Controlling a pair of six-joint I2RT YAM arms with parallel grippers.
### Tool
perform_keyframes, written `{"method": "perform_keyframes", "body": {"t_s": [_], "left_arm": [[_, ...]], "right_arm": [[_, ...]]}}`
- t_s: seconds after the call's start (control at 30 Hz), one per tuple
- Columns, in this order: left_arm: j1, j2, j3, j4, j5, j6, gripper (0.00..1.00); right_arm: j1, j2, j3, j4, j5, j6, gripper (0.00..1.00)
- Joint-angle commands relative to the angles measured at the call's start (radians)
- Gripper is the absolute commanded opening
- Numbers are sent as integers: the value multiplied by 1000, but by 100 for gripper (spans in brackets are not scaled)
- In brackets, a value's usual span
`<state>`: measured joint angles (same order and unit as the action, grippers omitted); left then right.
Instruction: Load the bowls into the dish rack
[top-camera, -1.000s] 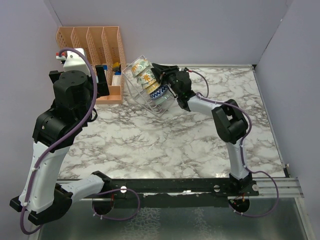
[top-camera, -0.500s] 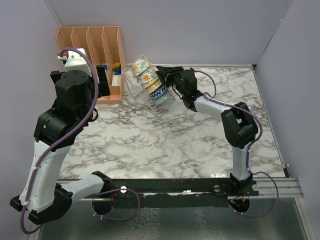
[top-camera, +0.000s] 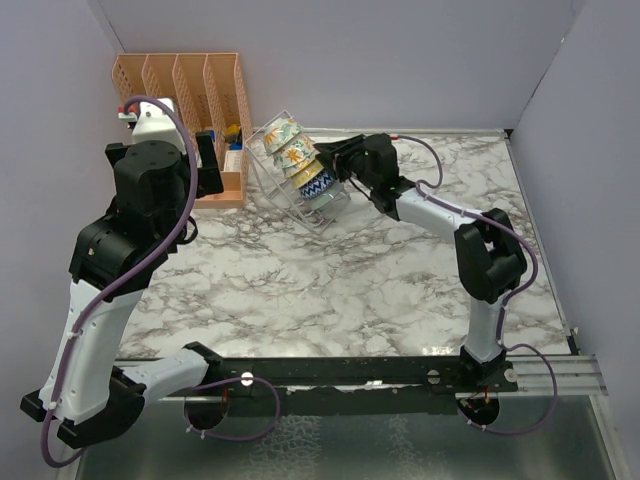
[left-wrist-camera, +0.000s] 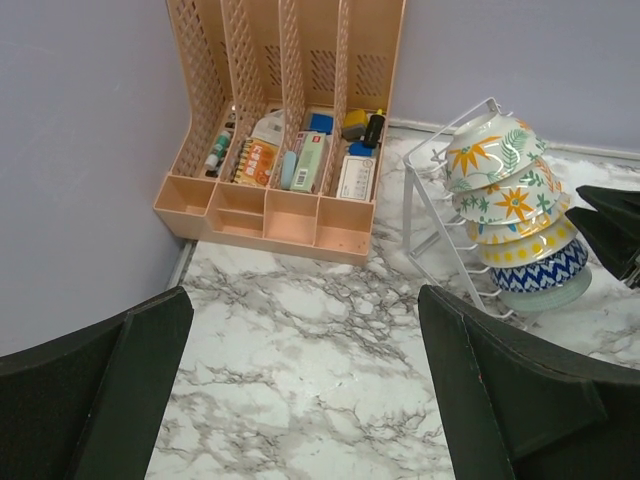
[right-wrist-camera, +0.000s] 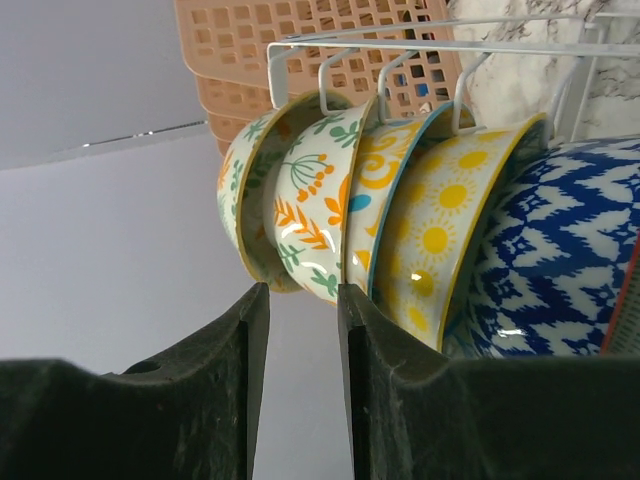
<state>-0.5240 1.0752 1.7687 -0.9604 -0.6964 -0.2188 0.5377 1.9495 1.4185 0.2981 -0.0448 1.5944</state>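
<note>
The white wire dish rack (top-camera: 283, 190) stands beside the orange organizer and holds several bowls (top-camera: 300, 160) on edge in a row. In the left wrist view they are a cream leaf bowl (left-wrist-camera: 483, 148), a flower bowl (left-wrist-camera: 512, 203), a yellow-sun bowl (left-wrist-camera: 522, 245), a blue-patterned bowl (left-wrist-camera: 542, 271) and a teal bowl (left-wrist-camera: 556, 294). My right gripper (top-camera: 328, 161) is just right of the row. In its wrist view the right gripper (right-wrist-camera: 300, 300) has a narrow empty gap, just below the leaf bowls (right-wrist-camera: 300, 200). My left gripper (left-wrist-camera: 305, 300) is wide open and empty, high above the table.
An orange slotted organizer (top-camera: 190, 85) with pens and small items stands at the back left against the wall, just left of the rack with a small gap between them. The marble table (top-camera: 380, 290) stretches to the front and right. Grey walls close in the left, back and right.
My right gripper has drawn back a little to the right, away from the bowls, and its arm has swung rightwards. The left arm has hardly moved.
</note>
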Motion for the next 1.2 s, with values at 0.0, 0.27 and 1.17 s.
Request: {"method": "perform_keyframes", "body": {"t_s": [0.0, 0.27, 1.17], "left_arm": [[-2, 6, -5, -16, 55, 1, 99], [-2, 81, 8, -63, 239, -1, 99], [-3, 287, 109, -224, -144, -515, 99]], "right_arm": [[-5, -22, 52, -67, -22, -115, 34], [-5, -61, 260, -408, 24, -555, 35], [-9, -341, 257, -874, 274, -1227, 99]]}}
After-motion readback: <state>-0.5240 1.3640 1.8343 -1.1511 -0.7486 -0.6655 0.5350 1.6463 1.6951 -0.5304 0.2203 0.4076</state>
